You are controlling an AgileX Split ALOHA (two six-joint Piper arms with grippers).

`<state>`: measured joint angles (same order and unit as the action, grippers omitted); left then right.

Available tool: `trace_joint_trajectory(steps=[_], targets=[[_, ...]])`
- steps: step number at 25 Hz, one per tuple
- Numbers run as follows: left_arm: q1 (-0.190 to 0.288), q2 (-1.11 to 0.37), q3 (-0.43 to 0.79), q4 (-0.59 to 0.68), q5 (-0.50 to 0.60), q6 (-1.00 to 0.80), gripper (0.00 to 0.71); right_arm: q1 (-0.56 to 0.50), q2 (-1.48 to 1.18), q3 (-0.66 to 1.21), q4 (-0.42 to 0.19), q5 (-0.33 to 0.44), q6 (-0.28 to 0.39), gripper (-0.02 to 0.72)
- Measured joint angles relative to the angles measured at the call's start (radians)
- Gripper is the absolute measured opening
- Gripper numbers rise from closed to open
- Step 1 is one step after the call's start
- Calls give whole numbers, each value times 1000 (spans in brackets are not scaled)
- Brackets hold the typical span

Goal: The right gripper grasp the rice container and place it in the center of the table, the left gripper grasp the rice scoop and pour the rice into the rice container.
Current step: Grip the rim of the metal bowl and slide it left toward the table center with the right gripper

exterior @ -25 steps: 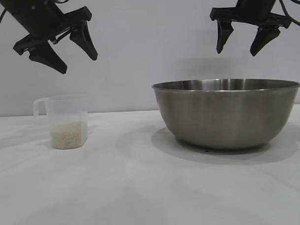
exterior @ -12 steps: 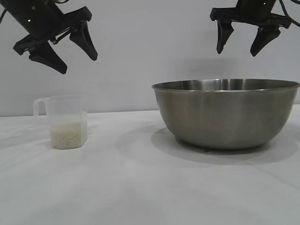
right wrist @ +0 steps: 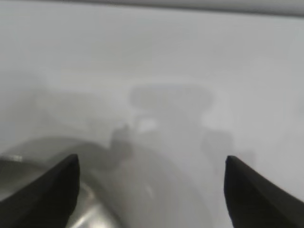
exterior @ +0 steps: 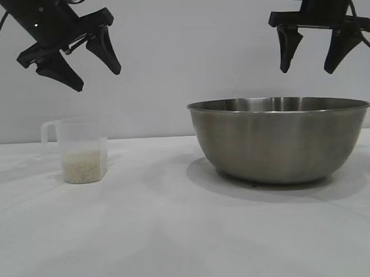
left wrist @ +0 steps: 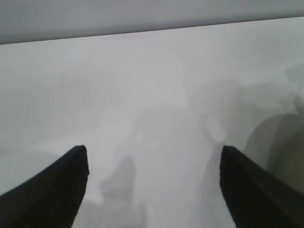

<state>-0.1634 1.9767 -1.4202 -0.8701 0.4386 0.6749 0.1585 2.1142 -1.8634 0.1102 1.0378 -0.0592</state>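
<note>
The rice container [exterior: 280, 139] stands at the right of the exterior frame, not yet in the center of the table [exterior: 164, 236]. My right gripper [exterior: 316, 60] hangs above its rim at upper right, fingers apart and empty. I judge the first step is in hand: next I must descend and clamp the rim. The rice scoop [exterior: 82, 150] with rice [exterior: 84, 166] waits at left, under my left gripper [exterior: 94, 72], also spread and empty.

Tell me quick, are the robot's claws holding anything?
Left gripper: open, holding nothing, up above the scoop.
Right gripper: open, holding nothing, up above the bowl.
</note>
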Motion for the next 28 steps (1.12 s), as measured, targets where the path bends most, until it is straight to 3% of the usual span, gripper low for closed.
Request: trace_joint_trajectory(steps=[3, 6, 24, 25, 28], targets=[[0, 0, 0, 0, 1, 2, 507, 0, -6, 0, 0, 125, 0, 526], [0, 0, 0, 0, 1, 2, 507, 0, -6, 0, -2, 184, 0, 526], [0, 0, 0, 0, 6, 2, 507, 0, 11, 150, 25, 194, 18, 526], [0, 0, 0, 0, 6, 2, 507, 0, 19, 156, 27, 190, 18, 477], [0, 0, 0, 0, 6, 2, 507, 0, 45, 174, 29, 188, 18, 472]])
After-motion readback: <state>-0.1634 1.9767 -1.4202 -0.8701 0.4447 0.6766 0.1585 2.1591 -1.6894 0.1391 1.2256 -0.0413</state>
